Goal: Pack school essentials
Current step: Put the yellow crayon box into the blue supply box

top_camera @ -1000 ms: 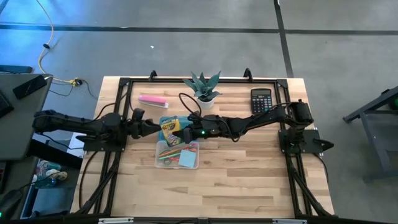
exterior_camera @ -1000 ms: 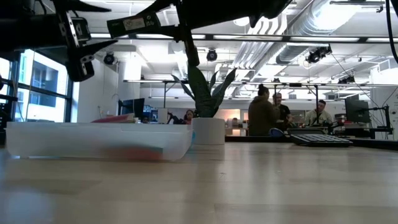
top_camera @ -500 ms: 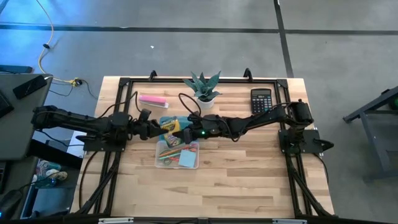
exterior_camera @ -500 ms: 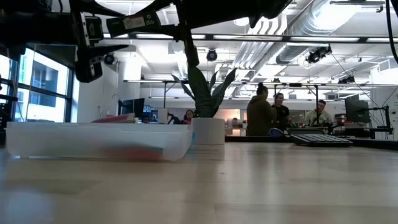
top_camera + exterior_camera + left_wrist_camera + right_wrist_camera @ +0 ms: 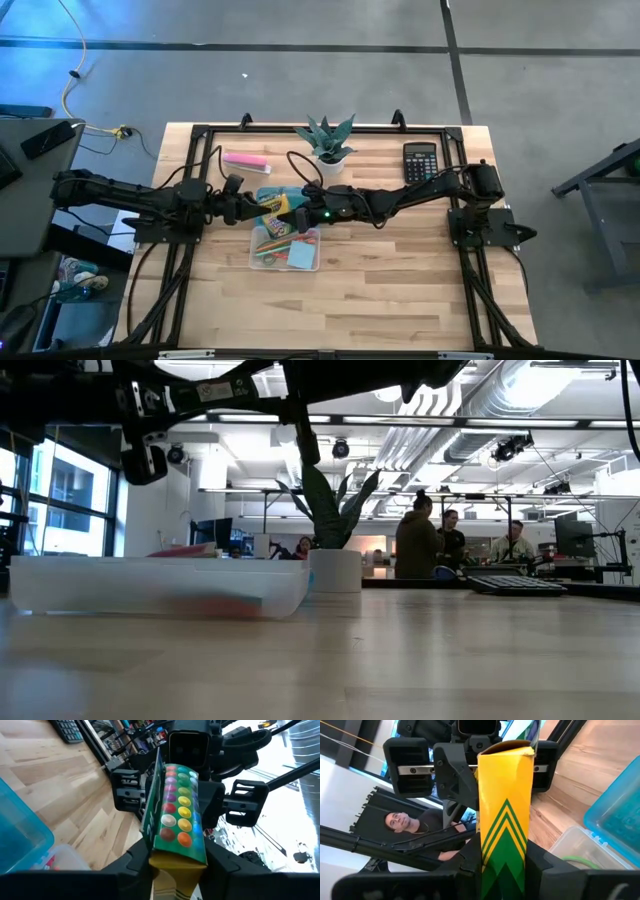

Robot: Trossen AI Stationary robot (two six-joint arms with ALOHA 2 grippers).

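Crayon box [image 5: 272, 204] now sits pinched from both ends above the clear bin's [image 5: 310, 262] far edge, since my left tool [image 5: 250, 203] has come in to join the right tool [image 5: 292, 216], so I judge a handover is underway.

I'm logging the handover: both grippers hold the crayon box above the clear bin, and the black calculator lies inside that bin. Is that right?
Not quite. Both the left gripper and the right gripper do hold the crayon box above the clear bin, but the black calculator lies on the table near the far right corner, outside the bin, as the high view shows.
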